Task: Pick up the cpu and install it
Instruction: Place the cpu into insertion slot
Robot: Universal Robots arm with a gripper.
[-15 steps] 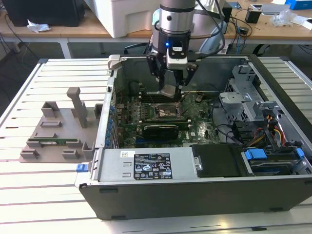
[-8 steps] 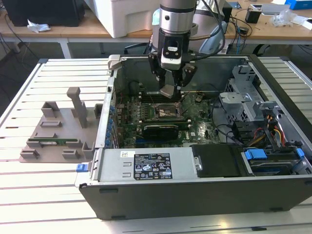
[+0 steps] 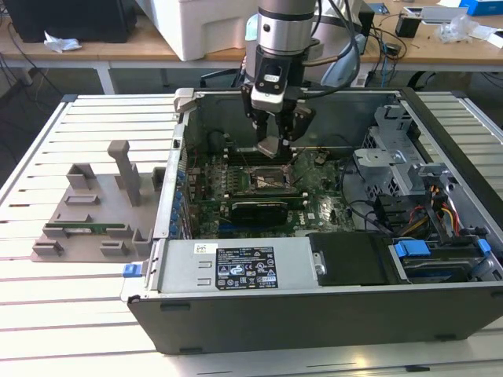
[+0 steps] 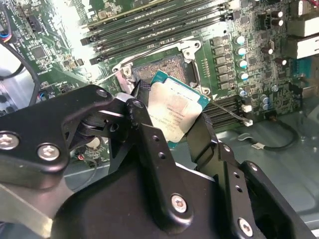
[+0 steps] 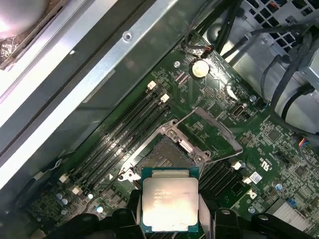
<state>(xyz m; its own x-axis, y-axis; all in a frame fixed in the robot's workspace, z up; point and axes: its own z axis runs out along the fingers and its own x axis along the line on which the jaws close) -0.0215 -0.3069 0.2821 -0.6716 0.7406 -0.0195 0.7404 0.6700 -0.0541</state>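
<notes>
Pincer: our gripper [image 3: 273, 146] hangs inside the open computer case [image 3: 314, 310], narrowed to the width of the chip and clamped on it.
Load: the cpu [image 5: 169, 201], caught by two opposite edges between the black fingers [image 4: 144, 124]. Its pale silvery top faces the wrist cameras and a thin green rim shows round it.
Height: we see the chip held clear of the motherboard [image 3: 318, 206], not touching it (the exterior view shows the gap best).
Socket: the socket [image 5: 162, 154] stands open with its contact field in plain sight. The load plate [image 5: 222, 128] is swung back to one side.
Relation: in both wrist views the chip sits just beside the socket and overlaps its near edge, not yet seated.
Neighbours: long dark memory slots [image 5: 127, 132] run alongside the socket.
Outside the case: a grey fixture [image 3: 94, 212] lies on the slatted table [image 3: 47, 314], at the exterior view's left.
</notes>
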